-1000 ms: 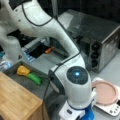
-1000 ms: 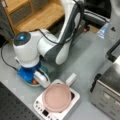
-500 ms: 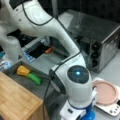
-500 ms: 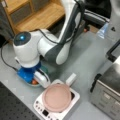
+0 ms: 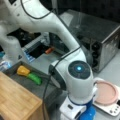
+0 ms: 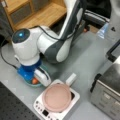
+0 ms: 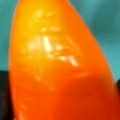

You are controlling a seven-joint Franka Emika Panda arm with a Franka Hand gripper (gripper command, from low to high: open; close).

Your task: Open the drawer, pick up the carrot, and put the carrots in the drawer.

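Observation:
The carrot [image 7: 60, 65] fills the wrist view, bright orange against the teal floor of a bowl. Dark fingertips [image 7: 4, 95] press against its lower left and right sides. In a front view my gripper [image 6: 37, 78] reaches down into the teal bowl [image 6: 28, 83], and a bit of the carrot [image 6: 35, 80] shows beneath it. The gripper [image 5: 80, 113] sits low in a front view at the bowl [image 5: 88, 115]. The drawer [image 5: 48, 87] stands open at the left, with a yellow lump [image 5: 22, 70] and a green vegetable [image 5: 35, 78] inside.
A silver toaster oven [image 5: 100, 37] stands at the back right, also seen as the oven [image 6: 110, 85]. A white hot plate with a pink pan [image 6: 56, 97] lies right beside the bowl. The wood-topped cabinet [image 5: 17, 98] is at the lower left. A small orange object [image 5: 49, 50] lies farther back.

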